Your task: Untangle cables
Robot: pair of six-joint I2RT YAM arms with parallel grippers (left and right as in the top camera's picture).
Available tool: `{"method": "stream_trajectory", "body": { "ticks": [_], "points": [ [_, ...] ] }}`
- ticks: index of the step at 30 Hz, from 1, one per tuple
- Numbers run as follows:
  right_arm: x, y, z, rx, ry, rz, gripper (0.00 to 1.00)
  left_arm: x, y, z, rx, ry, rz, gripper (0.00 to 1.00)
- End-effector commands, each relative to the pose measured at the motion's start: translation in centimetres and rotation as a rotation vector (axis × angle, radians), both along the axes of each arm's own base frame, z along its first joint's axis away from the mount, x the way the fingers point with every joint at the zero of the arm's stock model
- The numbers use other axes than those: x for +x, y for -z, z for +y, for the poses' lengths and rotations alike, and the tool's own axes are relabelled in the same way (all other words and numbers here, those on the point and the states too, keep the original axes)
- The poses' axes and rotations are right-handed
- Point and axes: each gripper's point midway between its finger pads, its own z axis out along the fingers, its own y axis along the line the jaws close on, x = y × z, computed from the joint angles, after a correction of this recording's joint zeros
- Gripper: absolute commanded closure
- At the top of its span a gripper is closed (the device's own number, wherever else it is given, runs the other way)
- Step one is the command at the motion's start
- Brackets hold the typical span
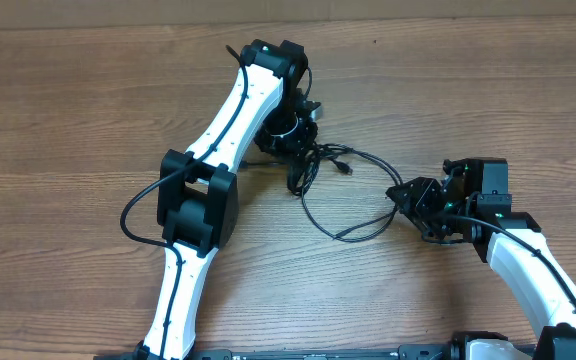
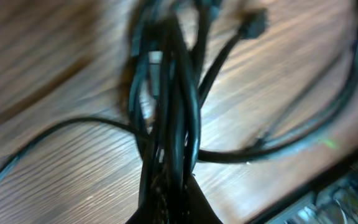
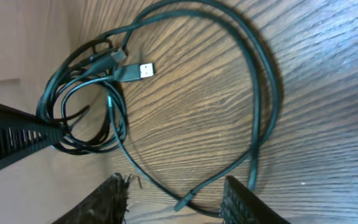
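Left gripper (image 2: 169, 196): clamped on the black bundle, whose strands run up out of its fingers.
Right gripper (image 3: 180, 200): fingers partly open and gripping nothing; a stretch of cable lies on the wood between them.
Cables (image 1: 303, 168): a knotted clump at the left gripper, with one wide loop sweeping out to the right gripper.
USB plug (image 3: 138, 70): its silver tip lies flat just beside the clump.

Shows two white-and-black jointed robot arms (image 1: 230, 110) (image 1: 528, 260), one tangle of thin black cables (image 2: 179, 112), strand number unclear, one silver-tipped USB plug (image 3: 140, 70) plainly visible, one brown wooden table (image 1: 68, 120).
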Motion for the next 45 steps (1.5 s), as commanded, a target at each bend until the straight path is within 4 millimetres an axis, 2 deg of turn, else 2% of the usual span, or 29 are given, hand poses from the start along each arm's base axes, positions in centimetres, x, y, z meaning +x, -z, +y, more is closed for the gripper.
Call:
{"method": "stream_trajectory", "body": {
  "ticks": [1, 8, 10, 11, 26, 30, 41, 45],
  "points": [
    [0.6, -1.4, 0.7, 0.048, -0.028, -0.034, 0.52, -0.6, -2.0, -2.4, -0.17, 0.057, 0.006, 0.96],
    [0.6, -2.0, 1.4, 0.116, -0.018, -0.017, 0.51, -1.1, -2.5, -3.8, -0.239, 0.083, 0.012, 0.96],
    [0.6, -2.0, 1.4, 0.129, 0.003, 0.002, 0.39, -1.2, -2.5, -4.0, -0.244, 0.102, 0.006, 0.96],
    [0.6, -2.0, 1.4, 0.136, 0.014, 0.012, 0.38, -1.3, -2.5, -4.1, -0.243, 0.105, 0.006, 0.96],
    [1.8, -2.5, 1.2, 0.151, 0.079, -0.004, 0.43, -0.9, -1.9, -4.6, -0.218, 0.115, -0.032, 0.96],
    [2.1, -2.8, 2.0, 0.142, 0.053, -0.033, 0.43, -0.7, -1.5, -5.1, -0.22, 0.112, -0.037, 0.96],
    [2.2, -1.9, 3.7, 0.028, 0.039, -0.054, 0.43, -2.7, 0.3, -6.3, -0.225, 0.143, 0.017, 0.96],
    [2.6, -1.6, 3.2, 0.011, 0.102, -0.038, 0.47, -3.6, 0.9, -6.6, -0.24, 0.16, 0.046, 0.96]
  ]
}}
